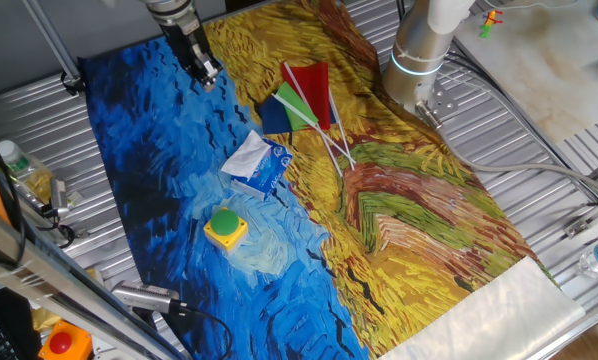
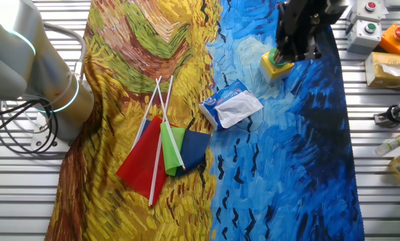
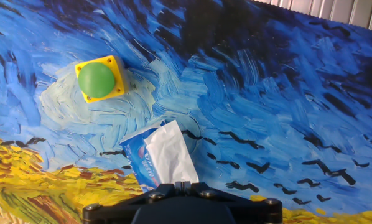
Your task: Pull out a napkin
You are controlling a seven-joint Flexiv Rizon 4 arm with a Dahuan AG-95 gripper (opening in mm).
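**A:** Checking the gripper (image 1: 207, 72) first; it hangs above the blue half of the painted cloth (image 1: 139, 130), toward the far edge of the worktop in one fixed view; nothing between the fingers that I can see; fingertips look close together, closed; hand view shows the closed black fingers at the bottom edge.

**B:** Napkin?

**A:** napkin (image 1: 245, 157) is white, creased, sticking out of the top of the blue tissue packet (image 1: 269, 170); packet lies flat near the middle of the worktop, right at the line where blue meets yellow on the cloth; gripper is well apart from it, not touching.

**B:** Other views agree?

**A:** yes; other fixed view has the napkin (image 2: 239, 109) fanned over the packet (image 2: 220, 102); hand view puts napkin (image 3: 168, 155) and packet (image 3: 138, 158) just above the fingers.

**B:** Neighbours?

**A:** yellow box with green button (image 1: 225, 226) near the packet, toward the front edge; small flags (image 1: 301, 100) in red, green, dark blue with white sticks on the yellow side, near the packet but apart; arm base (image 1: 419, 55) at the far right corner.
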